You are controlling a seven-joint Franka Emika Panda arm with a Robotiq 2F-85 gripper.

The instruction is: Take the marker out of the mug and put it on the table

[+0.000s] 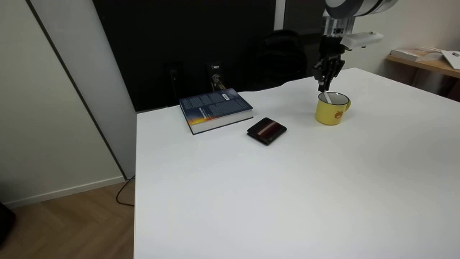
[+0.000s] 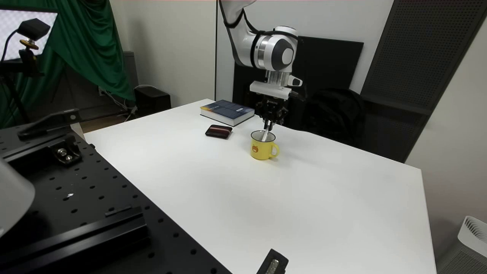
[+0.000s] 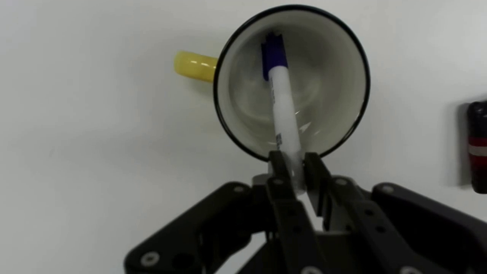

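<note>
The yellow mug [image 1: 327, 115] stands upright on the white table [image 1: 287, 190], its bear print and side handle showing in both exterior views. Inside it leans the white marker [image 3: 285, 106], purple cap end down near the mug's bottom. The marker's plain white end reaches past the black rim, where my gripper [image 3: 293, 165] is shut on it, one finger on each side. From above, the gripper [image 2: 268, 125] points down just over the mug's rim. In the wrist view the mug's pale inside [image 3: 331, 83] is plain to see.
A dark wallet [image 1: 267, 131] with a red stripe lies near the mug. Beyond it a thick blue book [image 1: 217, 109] rests by the table's far edge. A black perforated platform [image 2: 95, 213] borders the table in an exterior view.
</note>
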